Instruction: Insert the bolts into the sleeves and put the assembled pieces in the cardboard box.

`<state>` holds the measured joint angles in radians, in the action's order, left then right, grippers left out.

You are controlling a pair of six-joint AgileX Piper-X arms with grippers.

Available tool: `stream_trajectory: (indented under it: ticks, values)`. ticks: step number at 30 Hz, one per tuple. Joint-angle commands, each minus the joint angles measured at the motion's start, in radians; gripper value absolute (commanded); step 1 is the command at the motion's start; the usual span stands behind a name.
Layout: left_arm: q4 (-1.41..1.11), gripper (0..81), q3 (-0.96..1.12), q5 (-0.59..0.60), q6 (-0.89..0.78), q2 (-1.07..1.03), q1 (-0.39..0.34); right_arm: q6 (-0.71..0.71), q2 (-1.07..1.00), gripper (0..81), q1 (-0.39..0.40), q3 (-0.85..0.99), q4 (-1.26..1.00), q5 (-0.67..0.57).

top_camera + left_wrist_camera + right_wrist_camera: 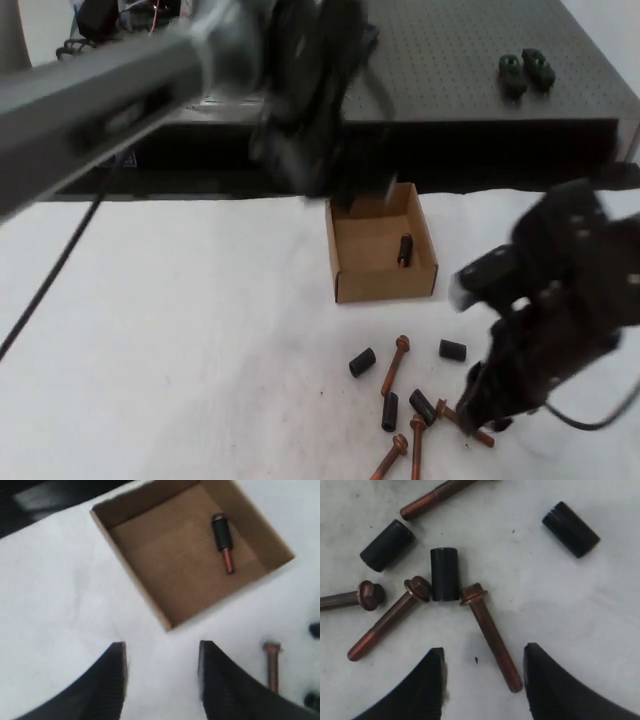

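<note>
Copper bolts and black sleeves lie loose on the desk; the right jaws stand apart astride one bolt's shank, likely to pinch it. Left jaws, apart and empty, hover by the cardboard box holding one assembled piece

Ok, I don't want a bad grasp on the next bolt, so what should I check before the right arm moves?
1. Open right tool: ok.
2. Target bolt between its fingers: ok.
3. That bolt clear of neighbours: not ok, its head sits against a sleeve.
4. Height low enough to close on it: cannot tell.
5. Empty, open left tool: ok.
6. Room in the cardboard box: ok, one assembled piece inside.
</note>
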<state>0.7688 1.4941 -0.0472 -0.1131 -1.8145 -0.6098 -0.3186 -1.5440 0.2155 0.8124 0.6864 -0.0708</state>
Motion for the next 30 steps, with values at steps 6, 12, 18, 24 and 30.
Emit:
stream_trajectory:
  ticks: [6, 12, 18, 24, 30]
  values:
    - [-0.121, 33.0, -0.28, 0.009, 0.036, 0.215, -0.001, -0.02, -0.115, 35.4, 0.036, 0.074, 0.007, 0.071]
    - [-0.097, 33.0, -0.335, 0.061, 0.077, 0.243, -0.001, -0.02, -0.174, 35.2, 0.038, 0.091, 0.028, 0.086]
    - [-0.088, 33.0, -0.34, 0.085, 0.099, 0.243, -0.001, -0.02, -0.191, 12.5, 0.038, 0.091, 0.032, 0.151]
    - [-0.094, 33.0, -0.34, 0.222, 0.146, 0.24, -0.003, 0.001, -0.149, 4.7, 0.018, 0.091, 0.011, 0.148]
    - [-0.155, 33.0, -0.34, 0.308, 0.152, 0.208, -0.029, 0.076, 0.06, 4.7, -0.056, 0.048, -0.006, 0.042]
